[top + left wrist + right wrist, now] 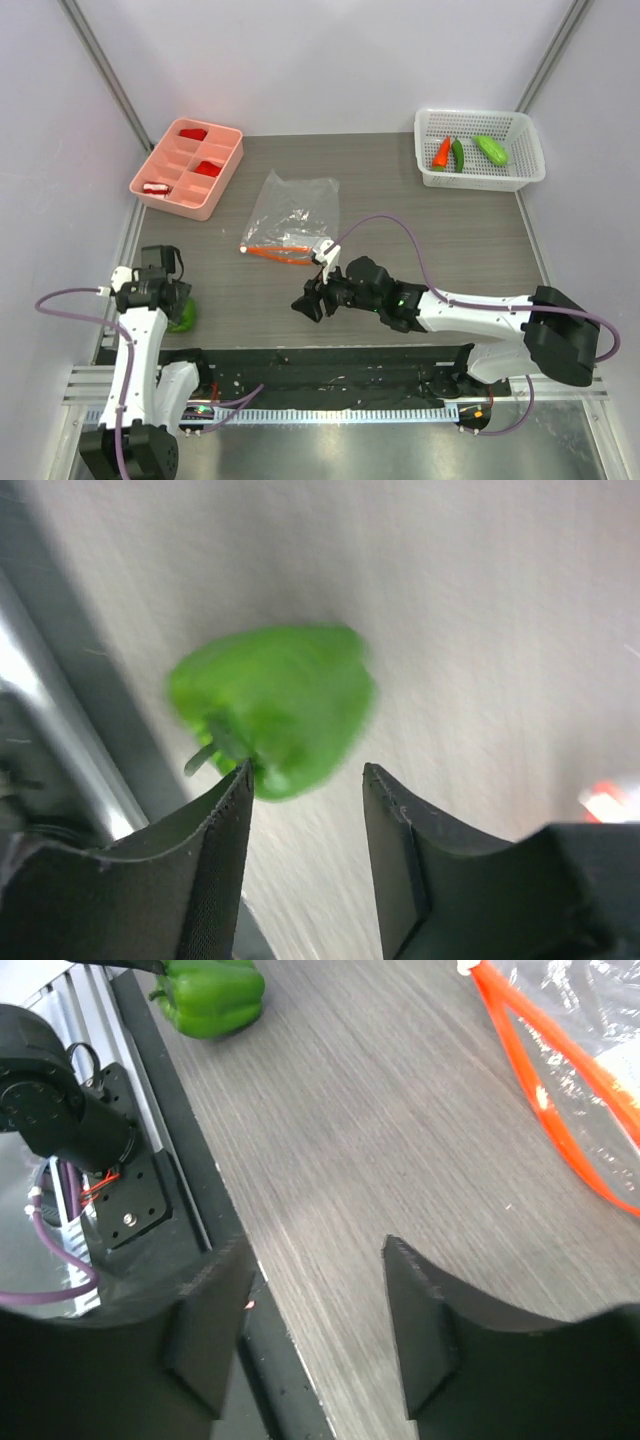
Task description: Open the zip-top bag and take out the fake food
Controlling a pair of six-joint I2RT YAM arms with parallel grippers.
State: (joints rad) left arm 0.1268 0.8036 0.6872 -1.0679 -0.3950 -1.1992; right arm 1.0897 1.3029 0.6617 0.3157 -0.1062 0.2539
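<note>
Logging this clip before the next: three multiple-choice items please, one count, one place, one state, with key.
1. How many food pieces lie in the basket? A three B one C five
2. Where is the pepper? A in the basket B in the right jaws C on the table, by the left jaws
3. How do the right jaws stand? A shut on the pepper B open, empty C shut on the basket rim
1 A: orange, dark green and light green pieces show. 2 C: it lies near the table's left edge. 3 B: the wrist view shows bare table between them.
</note>
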